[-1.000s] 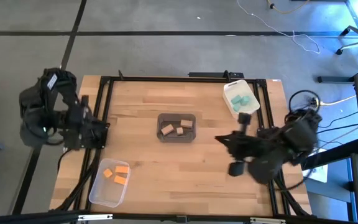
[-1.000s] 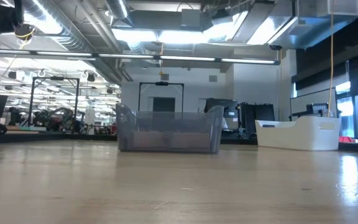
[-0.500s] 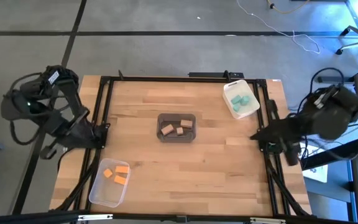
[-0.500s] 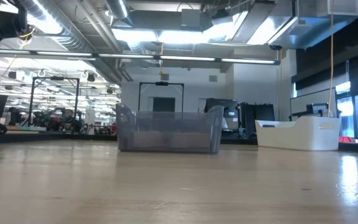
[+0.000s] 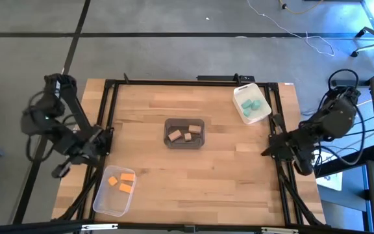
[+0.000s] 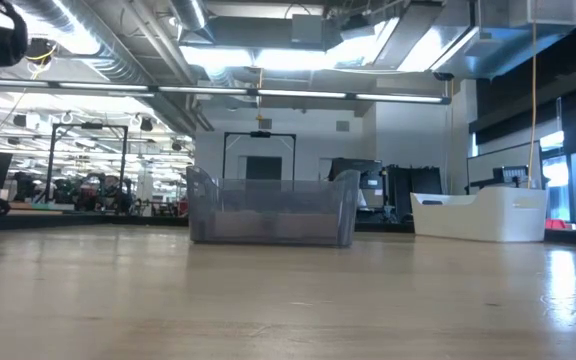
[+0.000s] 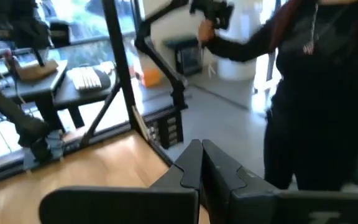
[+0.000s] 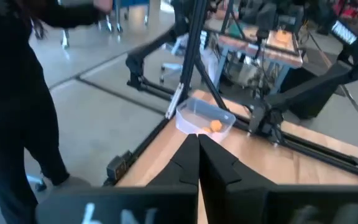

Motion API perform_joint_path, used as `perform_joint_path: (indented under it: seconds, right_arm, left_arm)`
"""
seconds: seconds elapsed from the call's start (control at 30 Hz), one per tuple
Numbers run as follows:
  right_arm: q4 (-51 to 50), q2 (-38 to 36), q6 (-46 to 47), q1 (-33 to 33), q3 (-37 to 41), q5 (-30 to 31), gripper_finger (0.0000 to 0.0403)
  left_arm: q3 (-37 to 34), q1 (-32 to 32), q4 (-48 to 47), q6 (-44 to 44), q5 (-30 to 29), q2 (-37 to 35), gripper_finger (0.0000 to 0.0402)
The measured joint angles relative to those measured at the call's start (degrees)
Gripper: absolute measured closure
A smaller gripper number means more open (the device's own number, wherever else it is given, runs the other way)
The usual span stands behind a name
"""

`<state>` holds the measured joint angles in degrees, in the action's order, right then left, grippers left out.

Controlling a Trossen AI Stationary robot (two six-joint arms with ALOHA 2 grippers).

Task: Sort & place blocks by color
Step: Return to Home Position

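Observation:
All blocks lie in bins. Tan blocks [image 5: 184,134] rest on the floor of the dark grey bin [image 5: 184,121] at the table's middle. Teal blocks [image 5: 251,104] sit in the white bin [image 5: 239,112] near the far right corner. Orange blocks [image 5: 122,182] lie in the clear bin [image 5: 106,201] near the near left corner. My left gripper [image 5: 108,135] [image 7: 201,163] is shut and empty at the left edge. My right gripper [image 5: 265,152] [image 8: 199,155] is shut and empty at the right edge.
The dark frame rails [image 5: 112,110] run along the table's left, far and right sides. A person in dark clothes [image 7: 319,93] [image 8: 11,93] stands off the table's near side. In the low view the grey bin [image 6: 271,212] and white bin [image 6: 495,215] stand far back on the bare wood.
My right arm has drawn back from over the table's right part to the right edge and folded up. My left arm has swung its upper links about at the left edge, its gripper staying near the rail. No block or bin has moved.

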<state>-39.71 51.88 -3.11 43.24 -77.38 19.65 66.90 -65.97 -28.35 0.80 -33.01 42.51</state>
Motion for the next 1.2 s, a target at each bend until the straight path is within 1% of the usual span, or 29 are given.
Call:
perform_joint_path:
  seconds: [0.07,0.17,0.27,0.37,0.43,0.6,0.7,0.83,0.9,1.03,1.2]
  right_arm:
    - [5.0,-2.7,-0.3,0.0,4.4,-0.4,0.0403]
    - [10.2,-6.6,-0.1,0.0,10.1,-0.3,0.0403]
    - [14.1,-9.5,0.0,-0.9,15.1,-0.3,0.0403]
    - [17.0,-11.9,0.3,-2.9,19.2,-0.4,0.0403]
    - [18.2,-13.3,1.6,-4.3,21.5,-0.5,0.0403]
    - [21.6,-16.2,2.9,-7.9,27.2,-4.8,0.0403]
    - [25.9,-18.1,2.8,-9.9,30.9,-6.6,0.0403]
    - [28.5,-21.0,3.5,-12.2,36.3,-7.5,0.0403]
    - [29.9,-22.9,4.2,-13.2,39.1,-7.7,0.0403]
    - [31.3,-28.0,4.4,-14.9,44.0,-7.8,0.0403]
    - [31.4,-37.4,4.3,-16.7,48.5,-7.8,0.0403]
  left_arm:
    - [-4.5,1.8,7.0,2.6,2.1,-1.5,0.0401]
    - [-10.8,5.1,16.4,7.7,7.6,-3.7,0.0401]
    - [-16.1,9.4,21.6,8.4,10.2,-5.9,0.0402]
    - [-20.0,14.3,24.2,8.4,11.8,-7.6,0.0402]
    - [-22.0,18.2,25.4,8.4,14.0,-8.0,0.0402]
    - [-25.4,28.8,26.7,6.2,22.1,-8.1,0.0401]
    - [-27.0,35.3,27.1,4.1,27.1,-8.2,0.0401]
    - [-29.2,42.4,28.9,4.3,34.7,-8.0,0.0401]
    - [-30.1,45.7,29.5,4.4,37.1,-8.0,0.0401]
    - [-32.9,52.0,29.4,4.2,39.6,-8.1,0.0401]
    - [-36.5,58.9,31.4,2.7,44.1,-8.2,0.0401]
